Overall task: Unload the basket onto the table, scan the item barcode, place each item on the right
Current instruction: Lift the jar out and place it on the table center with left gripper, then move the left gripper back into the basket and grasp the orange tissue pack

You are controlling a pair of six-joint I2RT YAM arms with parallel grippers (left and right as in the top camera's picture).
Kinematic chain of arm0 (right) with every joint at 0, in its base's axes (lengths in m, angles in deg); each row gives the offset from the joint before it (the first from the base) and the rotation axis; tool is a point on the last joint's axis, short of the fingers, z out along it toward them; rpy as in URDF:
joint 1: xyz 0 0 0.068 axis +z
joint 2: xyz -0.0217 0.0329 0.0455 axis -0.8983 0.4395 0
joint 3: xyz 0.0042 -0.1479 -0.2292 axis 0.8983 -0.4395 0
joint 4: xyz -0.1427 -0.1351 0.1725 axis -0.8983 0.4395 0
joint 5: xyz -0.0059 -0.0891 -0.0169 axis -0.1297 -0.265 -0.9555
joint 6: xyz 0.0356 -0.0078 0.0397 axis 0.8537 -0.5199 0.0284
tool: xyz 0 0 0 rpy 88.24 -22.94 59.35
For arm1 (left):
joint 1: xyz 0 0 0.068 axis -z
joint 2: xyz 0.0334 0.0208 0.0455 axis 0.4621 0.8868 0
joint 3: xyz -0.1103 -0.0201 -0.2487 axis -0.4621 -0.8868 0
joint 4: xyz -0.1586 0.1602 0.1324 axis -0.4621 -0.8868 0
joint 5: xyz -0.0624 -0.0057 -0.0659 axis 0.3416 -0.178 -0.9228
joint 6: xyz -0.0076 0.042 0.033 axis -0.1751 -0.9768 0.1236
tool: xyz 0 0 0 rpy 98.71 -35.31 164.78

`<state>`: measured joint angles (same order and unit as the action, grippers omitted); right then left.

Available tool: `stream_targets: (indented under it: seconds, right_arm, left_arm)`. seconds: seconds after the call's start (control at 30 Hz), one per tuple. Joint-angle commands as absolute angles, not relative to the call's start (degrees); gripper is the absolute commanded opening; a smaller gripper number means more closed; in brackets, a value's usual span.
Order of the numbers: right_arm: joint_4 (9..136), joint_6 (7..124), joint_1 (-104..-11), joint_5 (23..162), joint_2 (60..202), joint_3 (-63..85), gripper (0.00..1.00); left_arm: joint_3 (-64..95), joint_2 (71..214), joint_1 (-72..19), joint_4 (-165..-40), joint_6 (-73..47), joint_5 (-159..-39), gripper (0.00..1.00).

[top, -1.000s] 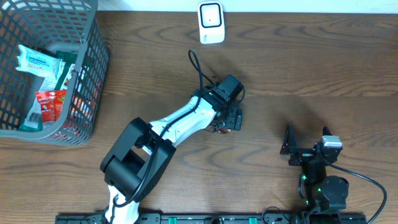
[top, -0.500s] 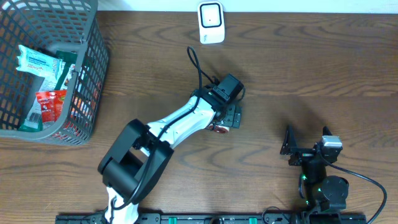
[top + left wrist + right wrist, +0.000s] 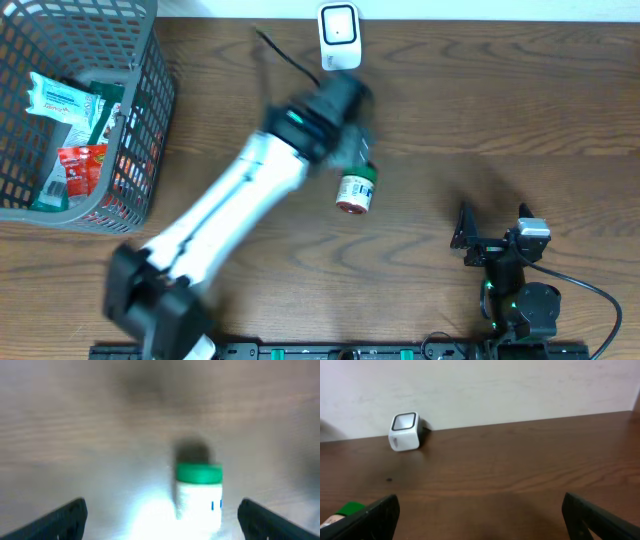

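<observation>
Green-capped bottle [image 3: 355, 191] lying on side on table [image 3: 500, 110], loose, well short of scanner [image 3: 339, 36]. Left gripper [image 3: 161, 512] wide open, empty, hovering over it. Right gripper [image 3: 480, 512] wide open, empty. Risk: may roll if nudged; barcode possibly face-down, unreadable.

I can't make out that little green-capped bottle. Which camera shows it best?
Overhead: the bottle lies whole and fairly sharp. Left wrist shows it close but blurred; right wrist catches just its capped end.

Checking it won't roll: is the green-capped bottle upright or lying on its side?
On its side: the bottle lies lengthwise on the table, green cap pointing sideways.
</observation>
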<state>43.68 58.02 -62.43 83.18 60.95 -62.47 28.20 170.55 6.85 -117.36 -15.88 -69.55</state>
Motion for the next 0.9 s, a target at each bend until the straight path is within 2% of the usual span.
stream_targets:
  seconds: [0.0, 0.1, 0.27, 0.4, 0.6, 0.87]
  right_arm:
    - [43.85, 57.61, -62.76, 82.64, 60.71, -62.51, 0.99]
    - [43.85, 57.61, -62.76, 82.64, 60.71, -62.51, 0.99]
    - [43.85, 57.61, -62.76, 82.66, 60.71, -62.51, 0.99]
    - [43.85, 57.61, -62.76, 82.64, 60.71, -62.51, 0.99]
    - [43.85, 57.58, -62.76, 82.64, 60.71, -62.51, 0.99]
    - [43.85, 57.61, -62.76, 82.64, 60.71, -62.51, 0.99]
  left_arm:
    - [43.98, 164.98, -4.67, -125.89, -20.60, -66.57, 0.96]
    - [51.52, 163.12, -16.76, -129.60, -20.58, -65.66, 0.96]
    - [51.74, 162.07, -37.96, -129.54, -20.58, -65.66, 0.96]
    - [50.71, 165.11, -50.37, -131.00, -20.58, -65.70, 0.96]
    - [50.45, 173.02, -57.96, -136.77, -20.58, -70.27, 0.96]
    - [50.45, 185.92, -57.19, -143.74, -20.51, -72.39, 0.96]
